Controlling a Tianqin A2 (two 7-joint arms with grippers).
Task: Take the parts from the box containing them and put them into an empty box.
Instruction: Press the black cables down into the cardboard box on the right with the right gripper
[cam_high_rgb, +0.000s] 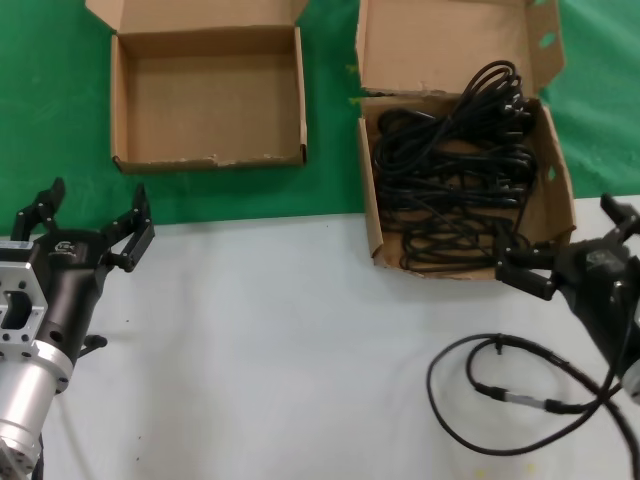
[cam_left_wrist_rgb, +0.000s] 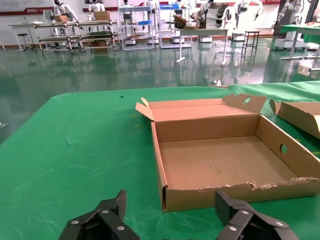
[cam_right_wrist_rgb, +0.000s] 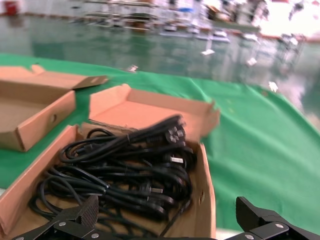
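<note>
Both grippers spread wide, holding nothing.
Left gripper (cam_high_rgb: 92, 222) sits before the empty box (cam_high_rgb: 207, 95); right of that box, cords (cam_high_rgb: 455, 170) fill the longer box (cam_high_rgb: 560, 175), right gripper (cam_high_rgb: 575, 245) at its front corner.

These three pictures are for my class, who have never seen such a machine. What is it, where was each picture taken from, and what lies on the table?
It is a two-armed robot. The head view looks down on the table; the other two come from cameras on its wrists. The left end effector, open and holding nothing, hovers before the squarish, shallow brown cardboard box, which is empty. The right end effector, also open and empty, sits at the near edge of the longer brown cardboard box, full of thin black looped power cords. A thicker black cable hangs from the right arm over the pale table surface; green cloth covers the far part.
</note>
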